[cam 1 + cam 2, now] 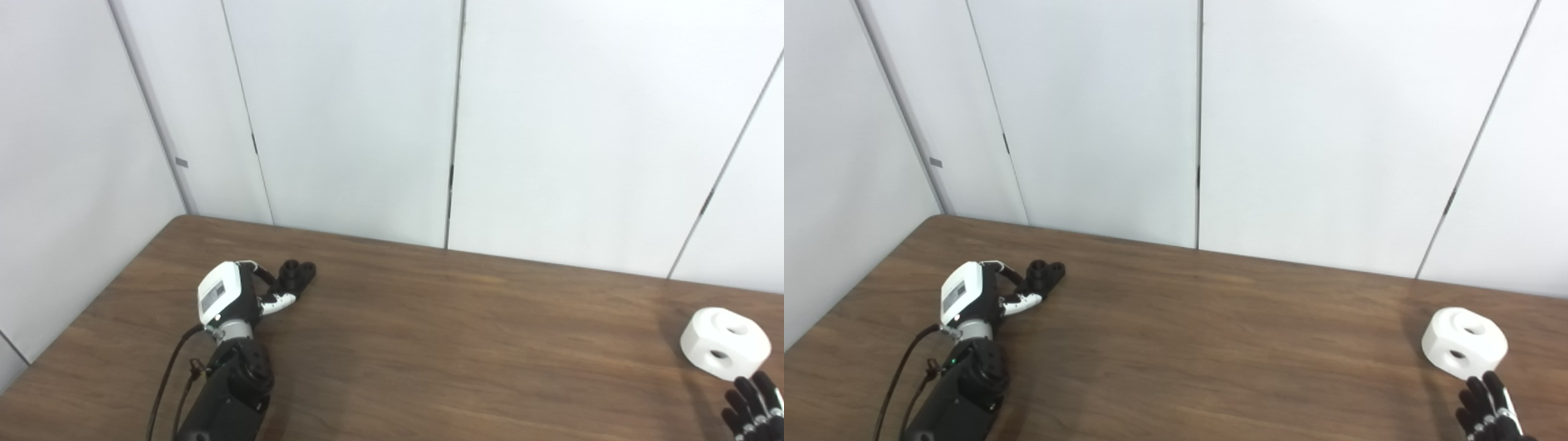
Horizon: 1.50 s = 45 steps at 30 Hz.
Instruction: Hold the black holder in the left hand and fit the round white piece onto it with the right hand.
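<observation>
Left hand point(236, 297) touching black holder point(297, 274), unlabelled

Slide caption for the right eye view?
Left hand reaches the black holder; right hand nears the round white piece.

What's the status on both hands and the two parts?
Left hand at the black holder, fingers around it, holder on the table. Right hand open, just short of the round white piece. Nothing in between.

I count one black holder point(297, 274), one round white piece point(724, 340), one wooden table point(441, 343), and two hands: left hand point(236, 297), right hand point(754, 407).
</observation>
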### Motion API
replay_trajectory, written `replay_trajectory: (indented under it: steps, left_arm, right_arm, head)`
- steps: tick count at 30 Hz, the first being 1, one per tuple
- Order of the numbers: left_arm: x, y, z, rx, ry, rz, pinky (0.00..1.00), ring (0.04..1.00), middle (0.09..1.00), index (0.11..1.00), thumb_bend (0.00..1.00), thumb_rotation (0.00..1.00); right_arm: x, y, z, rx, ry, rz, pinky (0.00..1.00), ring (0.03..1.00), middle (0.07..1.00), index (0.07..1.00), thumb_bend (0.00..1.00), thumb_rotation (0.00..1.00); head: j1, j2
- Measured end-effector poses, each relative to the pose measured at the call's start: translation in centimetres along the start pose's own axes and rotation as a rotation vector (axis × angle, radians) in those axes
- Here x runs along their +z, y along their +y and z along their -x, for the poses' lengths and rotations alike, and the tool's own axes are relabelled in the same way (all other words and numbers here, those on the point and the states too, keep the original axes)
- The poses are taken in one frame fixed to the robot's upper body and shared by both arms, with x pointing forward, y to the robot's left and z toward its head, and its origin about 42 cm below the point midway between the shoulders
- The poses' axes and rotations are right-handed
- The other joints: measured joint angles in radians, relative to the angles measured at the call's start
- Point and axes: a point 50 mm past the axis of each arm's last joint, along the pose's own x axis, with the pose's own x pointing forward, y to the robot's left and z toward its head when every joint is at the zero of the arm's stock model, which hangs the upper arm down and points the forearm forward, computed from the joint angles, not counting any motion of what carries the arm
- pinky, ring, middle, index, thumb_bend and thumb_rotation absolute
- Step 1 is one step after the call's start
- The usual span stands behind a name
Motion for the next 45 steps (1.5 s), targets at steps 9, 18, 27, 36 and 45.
replay_trajectory:
  steps: [9,18,27,36,45]
  left_arm:
    - [0.0,0.3,0.0,-0.006,-0.024,0.026,0.71,0.81,0.758,0.483,0.52,0.04]
    - [0.2,2.0,1.4,-0.117,-0.02,0.125,0.79,0.84,0.774,0.486,0.52,0.05]
    - [0.1,2.8,3.9,-0.26,-0.071,0.197,0.82,0.845,0.772,0.486,0.51,0.05]
    - [-0.1,3.2,6.9,-0.357,-0.14,0.195,0.82,0.836,0.761,0.486,0.52,0.05]
    - [-1.2,3.4,8.8,-0.505,-0.3,0.099,0.85,0.865,0.805,0.488,0.51,0.05]
  right_arm:
    - [0.0,-0.1,0.0,-0.003,0.012,-0.003,1.0,0.976,0.976,1.0,0.66,1.0]
    - [0.0,-0.1,0.1,-0.003,0.025,-0.003,1.0,0.971,0.971,1.0,0.66,1.0]
    - [0.0,0.0,0.6,-0.002,0.042,-0.002,1.0,0.971,0.968,1.0,0.64,1.0]
    - [0.0,0.2,1.0,-0.003,0.078,0.0,1.0,0.981,0.973,1.0,0.64,1.0]
    - [0.4,0.9,1.3,-0.015,0.093,0.0,1.0,0.981,0.979,1.0,0.65,1.0]
  head:
    - [0.002,0.008]
    - [-0.006,0.018]
    - [-0.009,0.043]
    - [-0.025,0.083]
    - [-0.063,0.132]
